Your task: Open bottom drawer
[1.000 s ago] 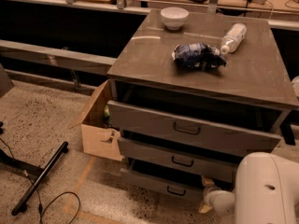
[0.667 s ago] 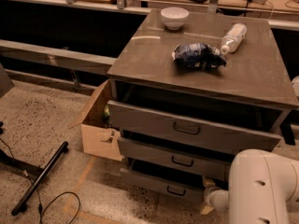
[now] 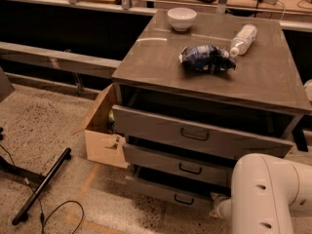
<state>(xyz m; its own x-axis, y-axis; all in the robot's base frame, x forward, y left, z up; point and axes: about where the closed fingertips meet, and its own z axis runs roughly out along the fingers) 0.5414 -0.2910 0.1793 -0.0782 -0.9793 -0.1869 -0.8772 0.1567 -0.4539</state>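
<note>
The grey cabinet (image 3: 161,72) has three drawers, each standing a little way out. The bottom drawer (image 3: 156,189) is the lowest and shallowest, with a small dark bracket handle (image 3: 184,200). The middle drawer (image 3: 161,159) and the tall top drawer (image 3: 161,128) sit above it. My white arm (image 3: 265,194) fills the lower right corner. My gripper (image 3: 217,209) shows only as a pale end piece at the right end of the bottom drawer, to the right of its handle; the rest is hidden by the arm.
On the cabinet top lie a white bowl (image 3: 182,18), a dark blue bag (image 3: 205,58) and a plastic bottle (image 3: 243,39). An open cardboard box (image 3: 100,133) stands against the cabinet's left side. A black bar (image 3: 41,186) and cable (image 3: 58,213) lie on the floor at left.
My white arm has moved left and up and now covers more of the lower right corner. The drawers have not visibly moved.
</note>
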